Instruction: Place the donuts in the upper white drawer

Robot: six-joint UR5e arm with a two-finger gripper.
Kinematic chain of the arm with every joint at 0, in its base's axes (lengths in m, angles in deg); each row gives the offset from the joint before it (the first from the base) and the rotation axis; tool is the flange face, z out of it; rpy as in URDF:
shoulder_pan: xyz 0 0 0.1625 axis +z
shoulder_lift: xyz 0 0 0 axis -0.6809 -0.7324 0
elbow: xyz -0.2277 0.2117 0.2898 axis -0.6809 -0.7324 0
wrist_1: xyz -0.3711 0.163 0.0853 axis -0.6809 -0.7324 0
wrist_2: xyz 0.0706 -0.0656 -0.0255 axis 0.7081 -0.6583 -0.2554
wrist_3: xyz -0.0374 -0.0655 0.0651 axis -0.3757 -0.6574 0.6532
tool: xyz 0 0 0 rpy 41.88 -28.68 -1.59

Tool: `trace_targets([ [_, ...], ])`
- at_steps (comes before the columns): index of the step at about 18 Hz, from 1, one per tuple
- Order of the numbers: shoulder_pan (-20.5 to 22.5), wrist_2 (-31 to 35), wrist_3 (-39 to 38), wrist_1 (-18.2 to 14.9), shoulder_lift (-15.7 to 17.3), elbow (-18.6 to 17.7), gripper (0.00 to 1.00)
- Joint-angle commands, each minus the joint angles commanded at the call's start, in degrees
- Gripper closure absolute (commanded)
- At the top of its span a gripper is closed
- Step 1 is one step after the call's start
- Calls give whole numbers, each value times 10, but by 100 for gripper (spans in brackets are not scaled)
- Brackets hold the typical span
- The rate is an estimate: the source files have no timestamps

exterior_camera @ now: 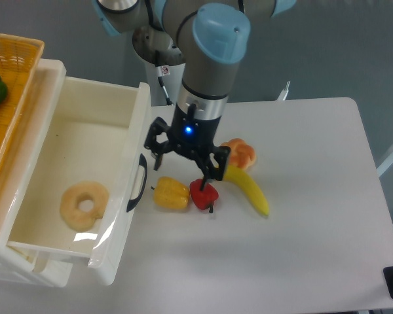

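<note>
Beige ring donut [84, 205] already lies in the upper white drawer [85, 131], but your gripper [183, 163], fingers spread and empty, hangs over the red pepper [204, 194], so you risk grabbing that instead of the orange-brown donut [242, 154] behind the banana [249, 190].

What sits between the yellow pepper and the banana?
The red pepper lies between the yellow pepper and the banana, seen in the fixed camera view.

Setting: robotics lab test station.
Evidence: industrial robot arm [206, 59] over plain white counter [301, 229]; toy food props; bare grey wall [340, 46].
</note>
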Motion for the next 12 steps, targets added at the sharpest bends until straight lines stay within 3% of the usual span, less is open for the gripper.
trace_targets([
  [3,0,63,30,12,-25,-1,0],
  [7,-3,82,31,61,-56,1,0],
  [12,-2,98,32,63,-55,2,0],
])
